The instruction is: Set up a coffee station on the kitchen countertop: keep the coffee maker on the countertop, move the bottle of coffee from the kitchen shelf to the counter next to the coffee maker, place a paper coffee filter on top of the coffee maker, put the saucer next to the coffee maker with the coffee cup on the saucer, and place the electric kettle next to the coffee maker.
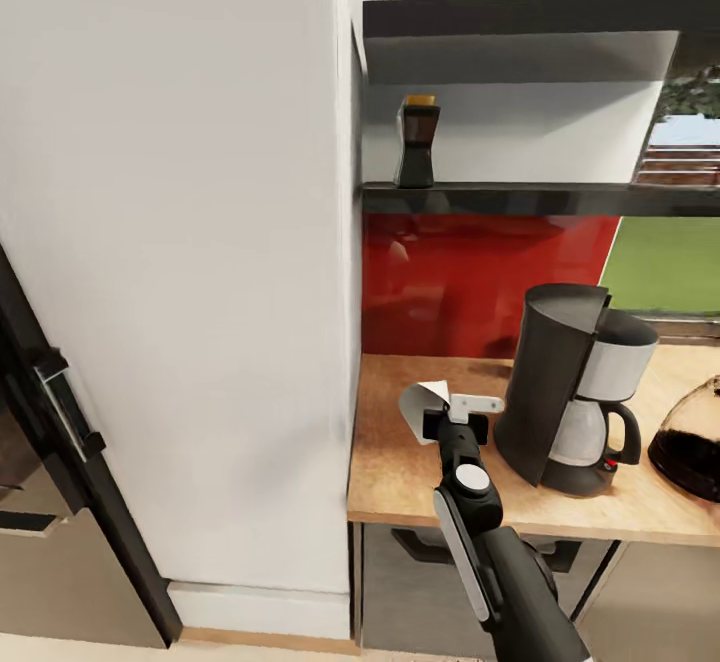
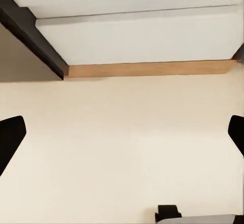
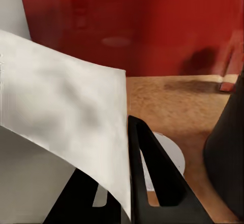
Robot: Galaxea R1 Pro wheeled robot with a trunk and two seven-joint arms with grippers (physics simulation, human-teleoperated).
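Observation:
My right gripper (image 1: 452,424) is shut on the white paper coffee filter (image 1: 424,406), which it holds above the wooden countertop (image 1: 400,487) just left of the coffee maker (image 1: 572,392). In the right wrist view the filter (image 3: 66,117) spreads over the black fingers (image 3: 152,176). A flat white saucer (image 3: 172,155) lies on the counter beyond them. The bottle of coffee (image 1: 417,142) stands on the black kitchen shelf (image 1: 540,198). At the right edge, the electric kettle (image 1: 692,447) is partly cut off. My left gripper (image 2: 123,137) hangs open over pale floor.
A tall white cabinet side (image 1: 200,292) walls off the counter's left end. A dark appliance with a handle (image 1: 60,412) stands further left. A second black shelf (image 1: 540,17) hangs above the first, and a red backsplash (image 1: 470,282) lies behind the counter.

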